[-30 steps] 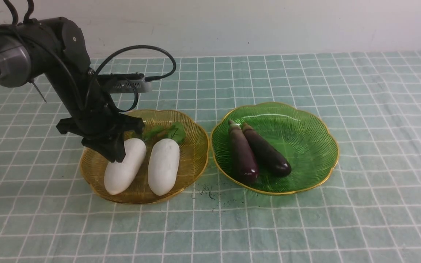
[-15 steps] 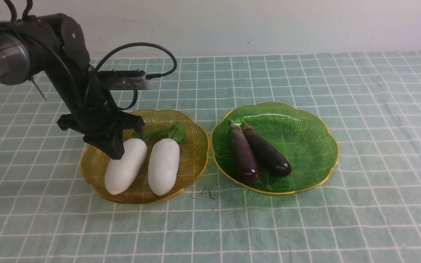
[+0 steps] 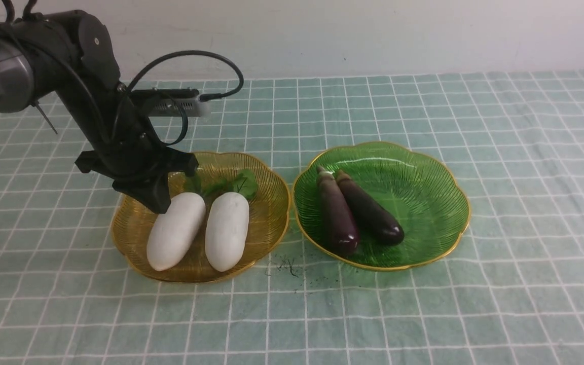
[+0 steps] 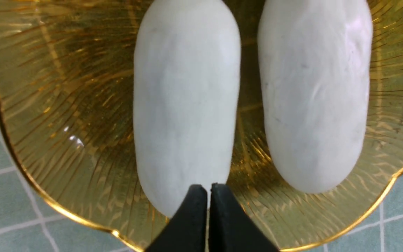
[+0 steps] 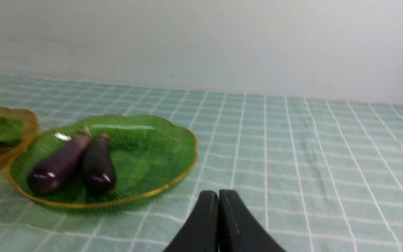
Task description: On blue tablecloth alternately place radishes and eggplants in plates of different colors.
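The left gripper (image 4: 208,187) has lifted slightly over the last moment, its 2 fingers together, gripping nothing, above the near half of the left radish (image 3: 176,231). That suggests the radish is released and the sorting finished. The right gripper (image 5: 218,193) is also closed and empty. Both radishes lie side by side in the amber plate (image 3: 265,223), left: smooth, white, blunt near ends, green leaves (image 3: 245,184) farther back. To the right, the green plate (image 3: 429,213) holds 2 glossy dark eggplants, caps pointing far.
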Controlling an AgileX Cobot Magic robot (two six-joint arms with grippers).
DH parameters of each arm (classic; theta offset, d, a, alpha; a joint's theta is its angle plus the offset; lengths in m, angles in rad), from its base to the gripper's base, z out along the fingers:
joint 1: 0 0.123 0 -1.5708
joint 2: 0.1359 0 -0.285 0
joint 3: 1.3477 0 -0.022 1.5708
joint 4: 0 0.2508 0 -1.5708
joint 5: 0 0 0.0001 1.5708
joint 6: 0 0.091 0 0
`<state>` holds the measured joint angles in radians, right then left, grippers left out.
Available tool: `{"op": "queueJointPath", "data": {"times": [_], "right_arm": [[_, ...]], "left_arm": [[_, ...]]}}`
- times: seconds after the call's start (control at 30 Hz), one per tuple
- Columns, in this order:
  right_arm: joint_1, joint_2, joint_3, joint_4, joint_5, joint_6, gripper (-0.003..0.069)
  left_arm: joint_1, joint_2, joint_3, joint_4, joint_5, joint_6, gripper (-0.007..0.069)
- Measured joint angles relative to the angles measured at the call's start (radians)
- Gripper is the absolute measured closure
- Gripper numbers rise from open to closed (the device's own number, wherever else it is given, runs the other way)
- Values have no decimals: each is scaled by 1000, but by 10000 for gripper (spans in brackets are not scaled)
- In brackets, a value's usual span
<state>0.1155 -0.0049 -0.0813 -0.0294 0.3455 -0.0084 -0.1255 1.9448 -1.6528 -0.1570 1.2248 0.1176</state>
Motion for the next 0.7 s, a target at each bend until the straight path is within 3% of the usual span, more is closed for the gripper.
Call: {"op": "queueJointPath", "data": {"times": [0.2,0.7], "right_arm": [[-93,-3,107,0,9,0,674],[-160,-3,107,-1,13,0,674]], "left_arm": [[-4,-125,-4,40,3,0,632],[-4,-590,72,91,25,4,632]]}}
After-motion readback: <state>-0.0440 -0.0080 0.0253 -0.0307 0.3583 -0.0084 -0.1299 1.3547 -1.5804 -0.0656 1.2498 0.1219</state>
